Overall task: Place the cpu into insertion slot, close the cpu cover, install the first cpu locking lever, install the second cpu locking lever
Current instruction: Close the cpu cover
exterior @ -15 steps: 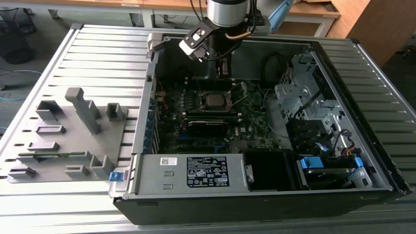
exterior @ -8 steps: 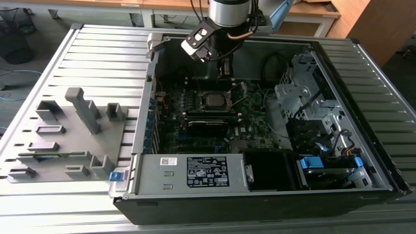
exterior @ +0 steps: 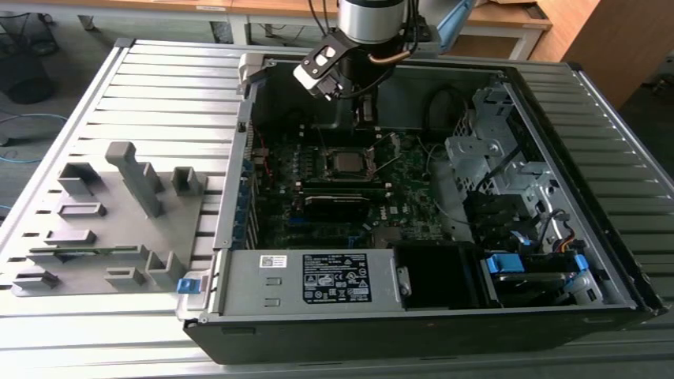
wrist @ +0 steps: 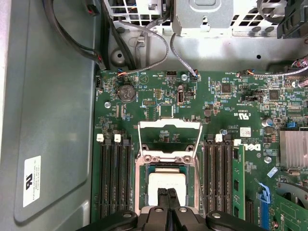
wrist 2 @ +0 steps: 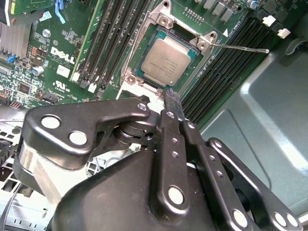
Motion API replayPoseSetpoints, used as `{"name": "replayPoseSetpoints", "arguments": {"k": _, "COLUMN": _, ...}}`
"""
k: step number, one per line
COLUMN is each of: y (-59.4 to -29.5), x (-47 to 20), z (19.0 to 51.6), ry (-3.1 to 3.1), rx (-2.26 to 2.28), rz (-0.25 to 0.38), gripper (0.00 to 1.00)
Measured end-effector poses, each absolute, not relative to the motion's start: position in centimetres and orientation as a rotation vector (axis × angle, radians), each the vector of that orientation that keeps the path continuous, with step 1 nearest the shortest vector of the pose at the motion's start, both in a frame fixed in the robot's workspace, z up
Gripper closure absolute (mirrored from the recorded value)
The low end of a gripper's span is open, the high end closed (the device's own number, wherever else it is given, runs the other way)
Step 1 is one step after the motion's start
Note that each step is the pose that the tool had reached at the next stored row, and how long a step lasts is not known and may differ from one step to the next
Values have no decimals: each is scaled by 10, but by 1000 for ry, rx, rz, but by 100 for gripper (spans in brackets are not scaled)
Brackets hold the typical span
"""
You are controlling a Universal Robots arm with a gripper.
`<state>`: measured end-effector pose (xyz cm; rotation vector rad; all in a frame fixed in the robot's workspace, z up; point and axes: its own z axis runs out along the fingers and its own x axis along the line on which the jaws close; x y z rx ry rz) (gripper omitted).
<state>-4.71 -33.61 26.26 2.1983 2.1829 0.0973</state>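
One tool: my gripper (wrist: pixel 168 193), carried on the arm (exterior: pixel 371 20), which hangs over the far end of the open computer case (exterior: pixel 589 103).
Gripper state: the fingers are drawn together, tips side by side, with nothing between them in both wrist views.
Gripper position: the tips hang in the air a little above the cpu (wrist 2: pixel 166 62). They do not touch it.
Cpu: it lies flat in the insertion slot (wrist: pixel 141 192), silver top up, edges square to the slot's metal rim.
Cpu cover: the cpu cover (wrist: pixel 168 131) stands open, tilted away from the slot on the side opposite my gripper. The cpu is fully exposed.
Lever: one thin silver lever (wrist 2: pixel 246 48) angles out from a corner of the slot and runs across the neighbouring memory slots (wrist: pixel 115 178), not pressed down along the slot.
Memory slots: long black rows flank the slot on both sides.
Board: the green motherboard (wrist: pixel 231 96) lies on the floor of the case, with grey cables looping in from the metal frame beyond it.
Case: it lies on its side, lid off, on a slatted metal table (exterior: pixel 158 87).
Tray: a grey tray of holders (exterior: pixel 106 213) rests on the table just beside the case, at the exterior view's left.
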Motion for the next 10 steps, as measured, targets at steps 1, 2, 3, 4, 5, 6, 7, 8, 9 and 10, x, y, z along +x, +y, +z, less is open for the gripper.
{"name": "replayPoseSetpoints", "arguments": {"k": 1, "y": -336, "x": -47, "z": 263, "ry": 2183, "rx": 2198, "rz": 97, "gripper": 89}}
{"name": "replayPoseSetpoints", "arguments": {"k": 2, "y": -336, "x": -47, "z": 263, "ry": 2183, "rx": 2198, "rz": 97, "gripper": 89}}
{"name": "replayPoseSetpoints", "arguments": {"k": 3, "y": -336, "x": -46, "z": 263, "ry": 2183, "rx": 2198, "rz": 97, "gripper": 89}}
{"name": "replayPoseSetpoints", "arguments": {"k": 4, "y": -336, "x": -45, "z": 263, "ry": 2183, "rx": 2198, "rz": 97, "gripper": 89}}
{"name": "replayPoseSetpoints", "arguments": {"k": 5, "y": -336, "x": -44, "z": 263, "ry": 2183, "rx": 2198, "rz": 97, "gripper": 89}}
{"name": "replayPoseSetpoints", "arguments": {"k": 6, "y": -336, "x": -42, "z": 262, "ry": 2183, "rx": 2198, "rz": 97, "gripper": 89}}
{"name": "replayPoseSetpoints", "arguments": {"k": 7, "y": -336, "x": -40, "z": 262, "ry": 2183, "rx": 2198, "rz": 97, "gripper": 89}}
{"name": "replayPoseSetpoints", "arguments": {"k": 8, "y": -336, "x": -38, "z": 262, "ry": 2183, "rx": 2198, "rz": 97, "gripper": 89}}
{"name": "replayPoseSetpoints", "arguments": {"k": 9, "y": -336, "x": -36, "z": 262, "ry": 2183, "rx": 2198, "rz": 97, "gripper": 89}}
{"name": "replayPoseSetpoints", "arguments": {"k": 10, "y": -336, "x": -33, "z": 262, "ry": 2183, "rx": 2198, "rz": 97, "gripper": 89}}
